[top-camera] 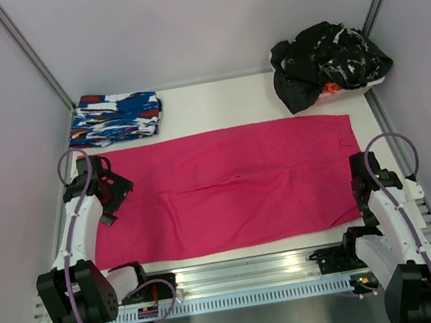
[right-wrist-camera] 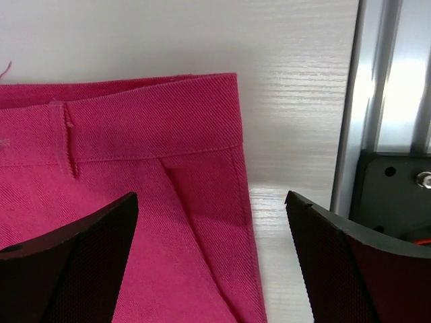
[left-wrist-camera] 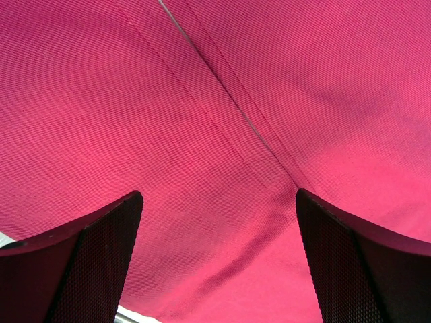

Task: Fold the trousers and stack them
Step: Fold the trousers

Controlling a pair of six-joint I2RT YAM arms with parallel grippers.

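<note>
The magenta-pink trousers [top-camera: 228, 188] lie spread flat across the table, legs side by side, waistband at the right. My left gripper [top-camera: 116, 195] is open just above the left end of the cloth; its wrist view is filled with pink cloth [left-wrist-camera: 222, 134] and a leg seam. My right gripper [top-camera: 362, 187] is open over the near right corner of the trousers; its wrist view shows the waistband [right-wrist-camera: 135, 114] with a belt loop and the cloth edge between the spread fingers [right-wrist-camera: 87, 262]. Neither gripper holds anything.
A folded blue, white and red patterned garment [top-camera: 115, 117] lies at the back left. A heap of black clothes with white flecks [top-camera: 326, 62] sits at the back right. A metal rail [top-camera: 250, 275] runs along the near edge, another rail [right-wrist-camera: 384, 101] at the right.
</note>
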